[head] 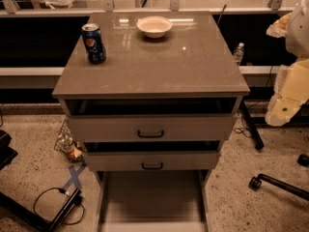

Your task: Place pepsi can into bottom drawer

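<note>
The pepsi can (94, 43), dark blue with a silver top, stands upright at the back left of the cabinet top (159, 66). The bottom drawer (152, 197) is pulled far out below the two upper drawers, and its flat floor is bare. Cream segments of my arm (289, 88) show at the right edge, beside the cabinet and well away from the can. My gripper is in view there.
A white bowl (154, 26) sits at the back middle of the top. The two upper drawers (150, 128) with black handles stand slightly open. A water bottle (239, 52) and chair wheels (256, 181) are to the right. Cables (58, 202) and litter (67, 144) lie on the floor at left.
</note>
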### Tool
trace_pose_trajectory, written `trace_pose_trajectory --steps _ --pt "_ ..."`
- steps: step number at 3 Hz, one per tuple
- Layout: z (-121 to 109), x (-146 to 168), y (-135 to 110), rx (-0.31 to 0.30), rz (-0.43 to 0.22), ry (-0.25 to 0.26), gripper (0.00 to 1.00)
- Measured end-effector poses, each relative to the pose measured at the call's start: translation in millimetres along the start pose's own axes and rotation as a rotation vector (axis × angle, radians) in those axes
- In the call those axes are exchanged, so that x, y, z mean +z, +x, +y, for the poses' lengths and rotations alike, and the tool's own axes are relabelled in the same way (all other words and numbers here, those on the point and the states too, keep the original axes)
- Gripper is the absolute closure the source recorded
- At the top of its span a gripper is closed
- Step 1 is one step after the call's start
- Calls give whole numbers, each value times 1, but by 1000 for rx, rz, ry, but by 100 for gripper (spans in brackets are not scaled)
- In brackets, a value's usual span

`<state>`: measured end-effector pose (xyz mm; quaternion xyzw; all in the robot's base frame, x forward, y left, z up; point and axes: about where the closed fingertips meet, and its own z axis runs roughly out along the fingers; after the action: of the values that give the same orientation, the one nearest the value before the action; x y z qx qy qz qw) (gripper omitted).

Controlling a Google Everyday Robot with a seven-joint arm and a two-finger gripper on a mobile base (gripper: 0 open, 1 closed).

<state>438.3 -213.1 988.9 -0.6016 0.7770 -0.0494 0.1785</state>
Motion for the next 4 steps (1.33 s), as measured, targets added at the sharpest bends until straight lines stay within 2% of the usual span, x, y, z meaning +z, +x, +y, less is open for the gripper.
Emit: trace_pose_trajectory --steps 1,2,3,4 --pt "0 0 0 0 0 0 0" --pt "-13 16 -6 49 -56 -11 0" --pt "-35 38 -22 69 -161 -14 0" --pt "-74 61 -47 84 -343 18 0"
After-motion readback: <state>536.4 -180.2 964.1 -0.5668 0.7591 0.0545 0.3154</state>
